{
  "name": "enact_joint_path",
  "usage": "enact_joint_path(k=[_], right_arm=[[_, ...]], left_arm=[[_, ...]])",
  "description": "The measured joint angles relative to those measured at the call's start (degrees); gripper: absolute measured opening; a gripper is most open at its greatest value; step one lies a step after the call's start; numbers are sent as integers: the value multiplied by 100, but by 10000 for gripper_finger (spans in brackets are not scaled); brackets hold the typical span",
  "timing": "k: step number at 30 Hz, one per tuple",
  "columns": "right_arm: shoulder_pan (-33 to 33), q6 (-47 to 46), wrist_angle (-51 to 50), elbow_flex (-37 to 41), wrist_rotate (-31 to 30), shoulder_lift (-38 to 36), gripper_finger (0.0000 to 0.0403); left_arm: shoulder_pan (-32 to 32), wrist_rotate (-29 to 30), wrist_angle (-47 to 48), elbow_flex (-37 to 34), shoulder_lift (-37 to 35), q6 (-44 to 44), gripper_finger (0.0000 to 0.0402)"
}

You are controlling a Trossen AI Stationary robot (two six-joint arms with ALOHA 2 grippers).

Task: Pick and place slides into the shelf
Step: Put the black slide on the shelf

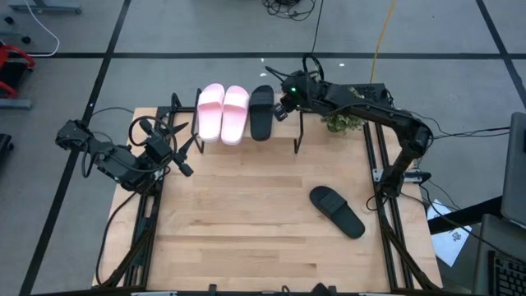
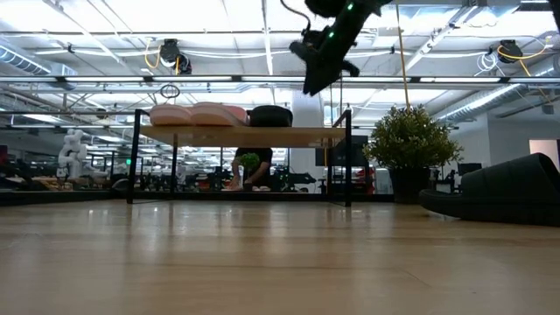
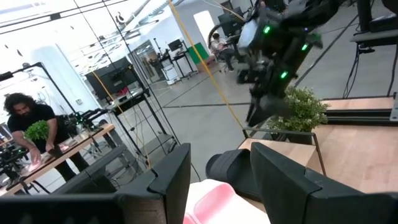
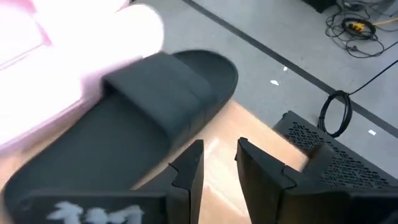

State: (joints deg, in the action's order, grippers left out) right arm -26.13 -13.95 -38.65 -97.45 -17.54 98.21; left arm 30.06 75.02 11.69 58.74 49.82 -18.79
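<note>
Three of four slides sit on the shelf (image 1: 288,131) at the far edge of my table: the pink pair (image 1: 222,113) side by side, a black slide (image 1: 261,112) just beside them. The last black slide (image 1: 336,210) lies on the wooden tabletop (image 1: 246,230), toward the right side and well apart from the rack.

My right gripper (image 1: 282,108) hangs above the shelf next to the shelved black slide; its wrist camera shows the jaws a narrow gap apart with nothing between them. My left gripper (image 1: 182,156) waits at the table's left edge, jaws partly open and empty.

I judge the remaining slide to be light moulded foam: springy, matte enough to grip, not fragile. The wide strap or a sidewall of the sole looks the best place to pinch; the sole will likely flex if lifted from one end.

The tabletop is smooth pale wood, level and bare around that slide. A small potted plant (image 1: 343,122) stands by the shelf's right end. Beyond the table is an open workshop with grey floor, cables and benches; a person (image 3: 28,127) works at one.
</note>
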Motion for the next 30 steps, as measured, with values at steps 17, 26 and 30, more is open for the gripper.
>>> enact_joint_path(k=[17, 26, 30], right_arm=[[1678, -641, -3536, -4, 3000, -1866, 84], [3437, -1253, -4710, -6, 2642, -1768, 84], [4084, -1193, -4734, 243, 2229, -1579, 84]], left_arm=[[0, -2, 1, 0, 0, 283, 175], [0, -5, 4, 0, 11, 281, 175], [0, -3, 10, 0, 48, 300, 175]])
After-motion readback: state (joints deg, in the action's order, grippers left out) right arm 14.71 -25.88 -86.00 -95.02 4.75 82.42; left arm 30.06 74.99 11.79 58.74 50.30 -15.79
